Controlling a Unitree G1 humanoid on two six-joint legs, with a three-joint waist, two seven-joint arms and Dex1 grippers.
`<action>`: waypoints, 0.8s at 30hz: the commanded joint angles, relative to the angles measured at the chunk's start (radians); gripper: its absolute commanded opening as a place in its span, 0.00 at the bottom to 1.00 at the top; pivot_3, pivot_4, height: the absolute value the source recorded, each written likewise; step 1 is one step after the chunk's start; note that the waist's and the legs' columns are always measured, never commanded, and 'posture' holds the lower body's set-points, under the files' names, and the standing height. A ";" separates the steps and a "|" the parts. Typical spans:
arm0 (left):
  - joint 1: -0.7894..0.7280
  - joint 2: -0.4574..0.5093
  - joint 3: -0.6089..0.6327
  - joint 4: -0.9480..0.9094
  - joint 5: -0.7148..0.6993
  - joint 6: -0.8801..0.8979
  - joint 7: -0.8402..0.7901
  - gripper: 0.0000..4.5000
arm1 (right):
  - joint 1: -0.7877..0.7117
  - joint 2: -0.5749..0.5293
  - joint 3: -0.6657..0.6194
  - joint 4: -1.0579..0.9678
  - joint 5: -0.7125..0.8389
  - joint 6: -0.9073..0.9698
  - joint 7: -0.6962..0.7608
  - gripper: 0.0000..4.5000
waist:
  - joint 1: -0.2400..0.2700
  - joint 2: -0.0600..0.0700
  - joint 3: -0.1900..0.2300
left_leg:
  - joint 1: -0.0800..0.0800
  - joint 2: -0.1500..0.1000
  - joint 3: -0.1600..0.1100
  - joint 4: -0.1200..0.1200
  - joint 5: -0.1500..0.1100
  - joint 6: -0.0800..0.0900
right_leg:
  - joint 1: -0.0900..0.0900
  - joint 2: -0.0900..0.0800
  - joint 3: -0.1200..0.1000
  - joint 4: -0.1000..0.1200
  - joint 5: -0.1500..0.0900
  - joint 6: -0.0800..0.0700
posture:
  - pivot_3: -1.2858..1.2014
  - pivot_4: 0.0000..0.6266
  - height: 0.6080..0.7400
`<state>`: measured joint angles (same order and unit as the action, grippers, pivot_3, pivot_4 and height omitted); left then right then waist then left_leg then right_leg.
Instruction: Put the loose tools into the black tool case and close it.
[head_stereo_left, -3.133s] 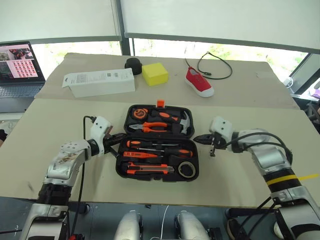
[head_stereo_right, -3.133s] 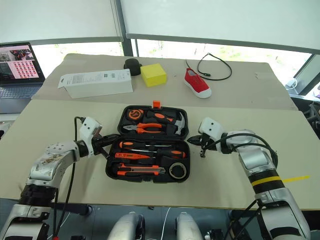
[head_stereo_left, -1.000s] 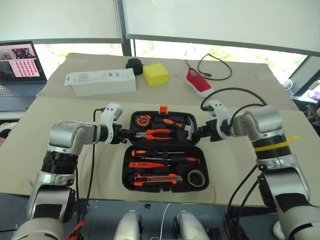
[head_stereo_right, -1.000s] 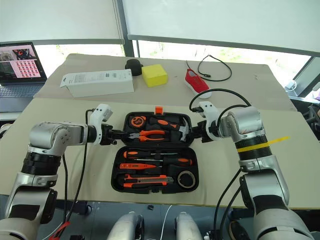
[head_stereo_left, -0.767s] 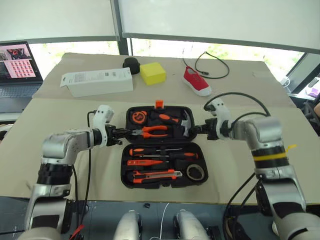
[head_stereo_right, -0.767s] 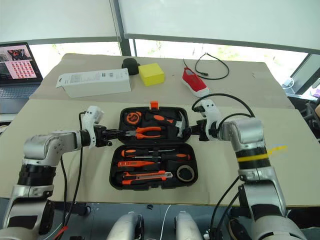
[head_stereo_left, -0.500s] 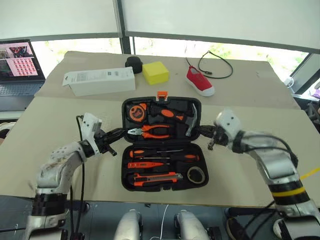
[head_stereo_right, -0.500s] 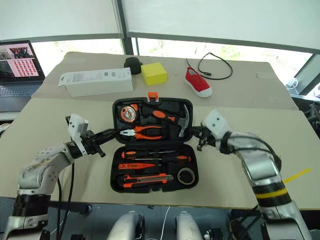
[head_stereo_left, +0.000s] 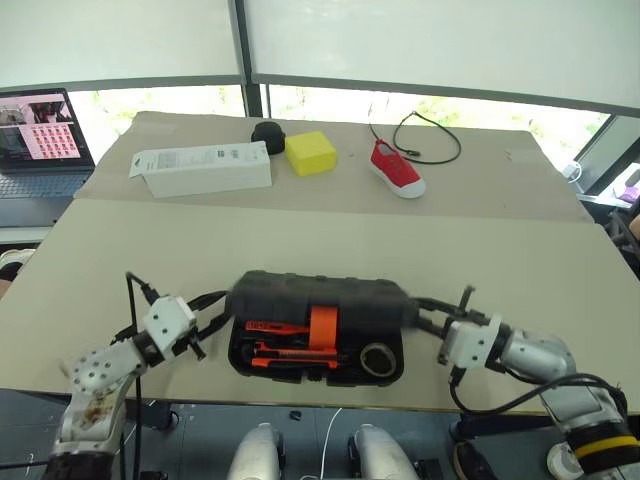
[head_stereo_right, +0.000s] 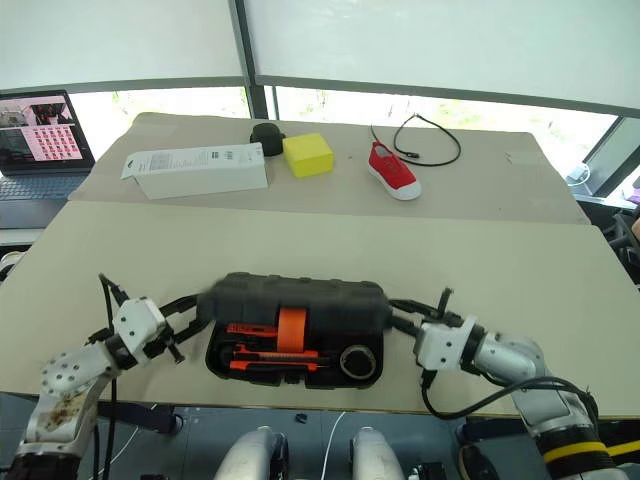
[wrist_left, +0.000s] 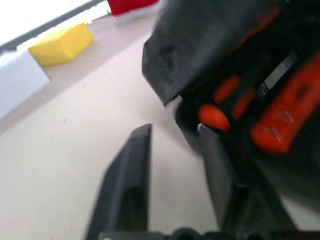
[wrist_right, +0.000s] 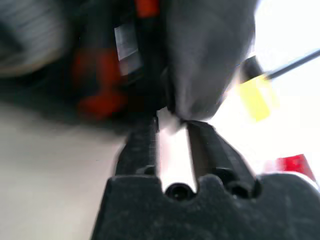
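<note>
The black tool case (head_stereo_left: 318, 297) lies near the table's front edge, its lid blurred and tipped down low over the base, with the orange latch (head_stereo_left: 322, 326) hanging at the front. In the gap under the lid I see the utility knife (head_stereo_left: 276, 360), the tape roll (head_stereo_left: 376, 358) and part of a screwdriver (head_stereo_left: 264, 326). My left gripper (head_stereo_left: 222, 300) is at the case's left end, open and empty, its fingers (wrist_left: 135, 150) beside the lid's corner. At the right end my right gripper (head_stereo_left: 418, 304) is open a little, its fingers (wrist_right: 145, 140) just short of the lid.
At the back of the table lie a white box (head_stereo_left: 200, 167), a small black round object (head_stereo_left: 267, 132), a yellow block (head_stereo_left: 311, 152), a red shoe (head_stereo_left: 397, 168) and a black cable (head_stereo_left: 428, 135). A laptop (head_stereo_left: 40, 140) stands at the far left.
The lid has swung from lying open at the back down over the base. Both arms pulled back toward me and lower, beside the case's ends, and both grippers opened.
</note>
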<state>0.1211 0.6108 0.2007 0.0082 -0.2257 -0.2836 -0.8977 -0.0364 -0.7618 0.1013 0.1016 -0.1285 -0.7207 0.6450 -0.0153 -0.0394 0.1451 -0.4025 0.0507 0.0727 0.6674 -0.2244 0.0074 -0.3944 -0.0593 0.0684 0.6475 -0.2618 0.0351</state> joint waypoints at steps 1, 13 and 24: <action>0.029 0.047 0.055 -0.001 -0.056 0.050 -0.020 0.67 | 0.045 -0.024 -0.008 -0.028 0.029 -0.030 0.017 0.60 | 0.000 0.000 0.000 | 0.000 0.000 0.000 0.000 0.000 0.000 | 0.000 0.000 0.000 0.000 0.000 0.000 | 0.52 0.24 1.00; -0.292 0.088 -0.048 0.138 -0.077 0.275 -0.083 0.10 | 0.447 -0.115 -0.112 -0.401 0.317 0.282 0.126 0.00 | 0.020 0.000 0.001 | -0.001 -0.001 0.000 0.000 0.000 0.000 | 0.001 0.000 -0.001 0.000 -0.001 0.001 | 0.52 0.24 1.00; -0.506 0.088 -0.268 0.239 -0.004 0.333 -0.270 0.01 | 0.464 -0.051 0.032 -0.592 0.227 0.540 0.136 0.00 | 0.005 -0.002 0.001 | -0.003 -0.001 -0.001 0.000 0.000 0.000 | -0.002 0.003 -0.001 0.000 -0.001 0.001 | 0.52 0.24 1.00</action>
<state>-0.3610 0.6856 -0.0501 0.2519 -0.2333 0.0550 -1.1175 0.4440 -0.8175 0.1187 -0.4523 0.1090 -0.2196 0.7834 -0.0106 -0.0417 0.1457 -0.4066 0.0493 0.0719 0.6673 -0.2243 0.0074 -0.3972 -0.0569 0.0675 0.6472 -0.2632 0.0357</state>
